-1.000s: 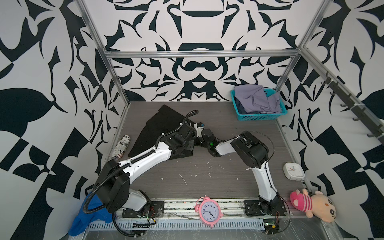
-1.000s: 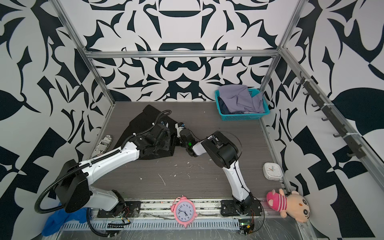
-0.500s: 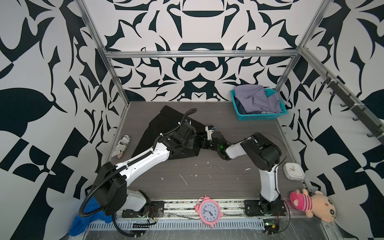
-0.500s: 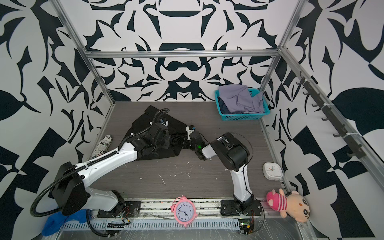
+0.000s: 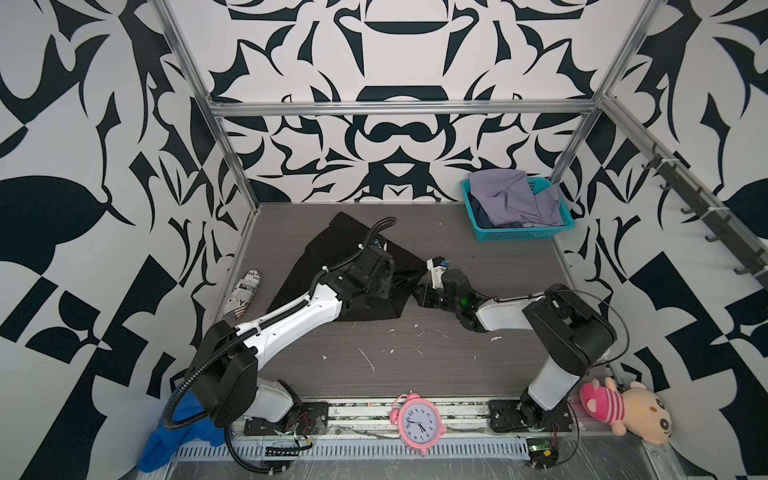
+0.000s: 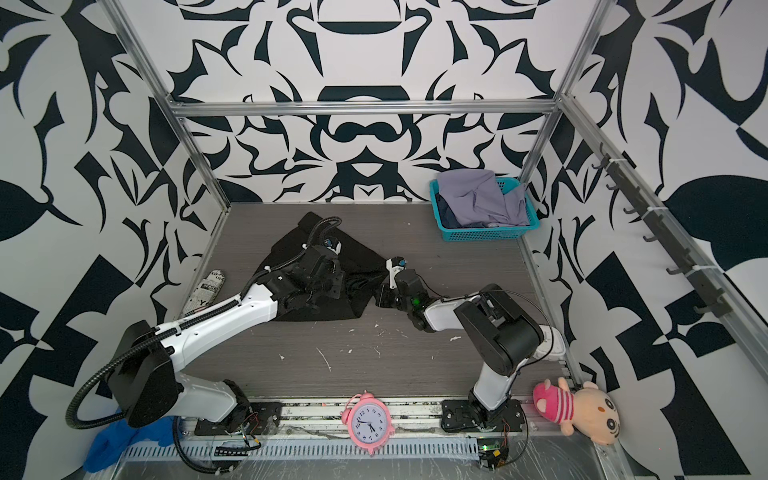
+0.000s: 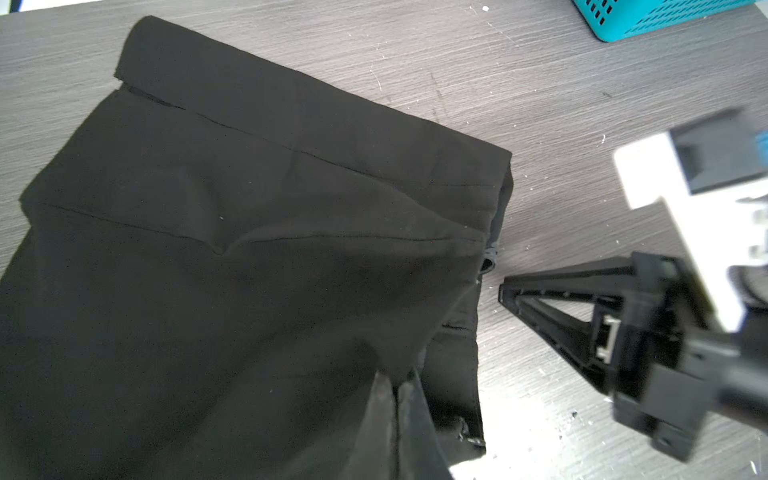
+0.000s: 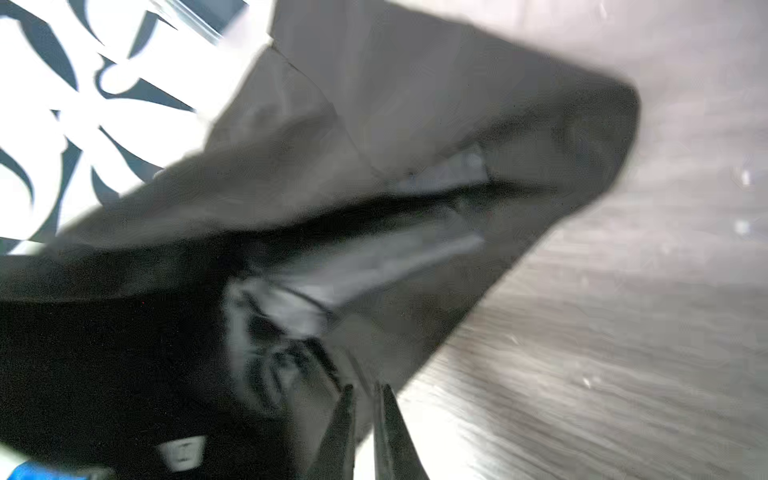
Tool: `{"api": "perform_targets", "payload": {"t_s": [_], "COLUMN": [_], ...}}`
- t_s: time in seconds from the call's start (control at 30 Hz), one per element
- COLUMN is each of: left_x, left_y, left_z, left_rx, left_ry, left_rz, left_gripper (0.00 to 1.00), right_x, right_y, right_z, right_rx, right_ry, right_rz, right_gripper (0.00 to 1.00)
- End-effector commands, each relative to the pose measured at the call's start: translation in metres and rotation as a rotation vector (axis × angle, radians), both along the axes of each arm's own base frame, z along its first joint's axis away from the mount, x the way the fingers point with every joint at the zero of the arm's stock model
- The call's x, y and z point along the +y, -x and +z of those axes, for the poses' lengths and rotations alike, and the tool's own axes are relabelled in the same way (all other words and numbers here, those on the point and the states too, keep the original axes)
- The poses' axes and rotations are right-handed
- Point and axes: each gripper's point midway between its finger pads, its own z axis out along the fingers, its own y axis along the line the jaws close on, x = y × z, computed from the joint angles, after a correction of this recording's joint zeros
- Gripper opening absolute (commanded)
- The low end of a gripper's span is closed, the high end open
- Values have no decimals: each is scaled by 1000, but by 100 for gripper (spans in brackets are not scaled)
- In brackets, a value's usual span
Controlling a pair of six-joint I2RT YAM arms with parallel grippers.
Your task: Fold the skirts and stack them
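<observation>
Grey tabletop — plain black skirt, creased, rumpled.

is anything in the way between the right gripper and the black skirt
Nothing visible. The right gripper, jaws shut, points at the edge of the black skirt with only a strip of bare table between them. The left gripper pinches the skirt close by, off to the side of that line.

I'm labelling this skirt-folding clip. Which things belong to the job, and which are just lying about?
Job: black skirt on the table; lavender skirt and dark blue cloth under it, in the basket.
Lying about: pink alarm clock; plush toy; bright blue cloth; newsprint-patterned pouch.
</observation>
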Motion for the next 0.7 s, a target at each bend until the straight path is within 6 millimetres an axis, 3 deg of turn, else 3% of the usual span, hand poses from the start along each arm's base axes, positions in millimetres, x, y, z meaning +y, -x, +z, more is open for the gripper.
{"api": "perform_targets", "payload": {"t_s": [0.0, 0.1, 0.2, 0.37, 0.53, 0.67], "left_x": [-11, -11, -13, -14, -18, -23], "left_y": [-6, -6, -6, -6, -7, -10], "left_z": [11, 12, 13, 17, 19, 19], "left_rx": [-22, -22, -27, -29, -42, -43], "left_ry": [36, 41, 51, 61, 80, 85], "left_rz": [-16, -17, -21, -25, -36, -50], "left_gripper": [0, 0, 0, 0, 0, 0], "right_x": [9, 21, 34, 63, 84, 84], "right_y": [-12, -26, -44, -71, -87, -97], "right_z": [23, 24, 17, 22, 2, -25], "right_rx": [-49, -65, -69, -113, -105, -65], "right_ry": [-38, -56, -81, -112, -67, 5], "right_rz": [33, 47, 43, 49, 37, -6], "right_gripper": [10, 5, 4, 4, 4, 5]}}
